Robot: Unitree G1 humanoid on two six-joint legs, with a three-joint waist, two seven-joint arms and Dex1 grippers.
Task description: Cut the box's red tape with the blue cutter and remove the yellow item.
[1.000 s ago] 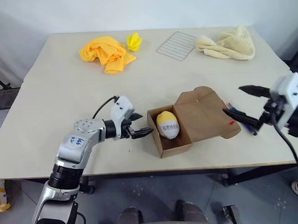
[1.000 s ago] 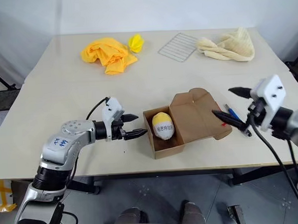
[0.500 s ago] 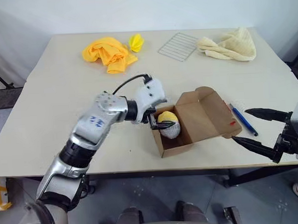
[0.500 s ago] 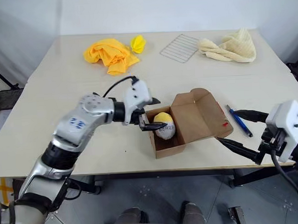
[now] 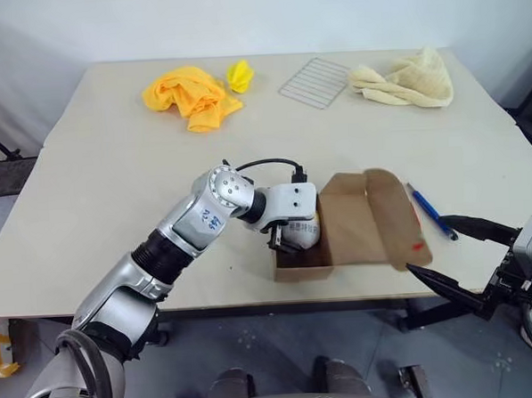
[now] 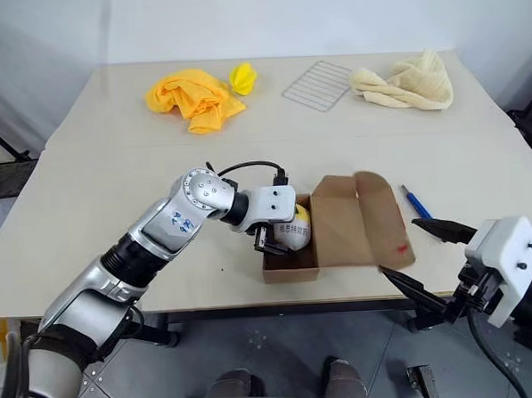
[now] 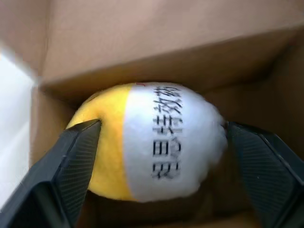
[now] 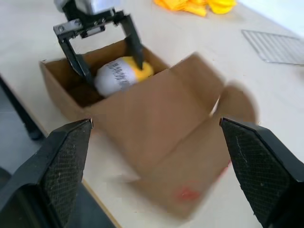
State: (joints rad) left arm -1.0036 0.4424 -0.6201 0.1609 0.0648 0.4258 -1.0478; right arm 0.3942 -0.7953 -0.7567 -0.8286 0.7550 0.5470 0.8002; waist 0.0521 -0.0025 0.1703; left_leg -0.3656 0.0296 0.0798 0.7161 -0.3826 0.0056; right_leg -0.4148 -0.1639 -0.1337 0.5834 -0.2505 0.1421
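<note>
The brown box lies open near the table's front edge, its lid blurred and folded out to the right. The red tape shows on the lid's outer end. Inside lies the yellow item, half yellow, half white with black print. My left gripper reaches into the box, and its fingertips stand open at the item's two ends. The blue cutter rests on the table right of the lid. My right gripper hangs open by the lid's end, holding nothing.
Along the table's far side lie an orange cloth, a small yellow crumpled piece, a wire rack and a cream towel. The table's front edge runs just below the box.
My left gripper swung right from beside the box, dipped into it and brought its open fingers around the yellow item. The lid has shifted. My right gripper drew back toward the front edge, still open.
</note>
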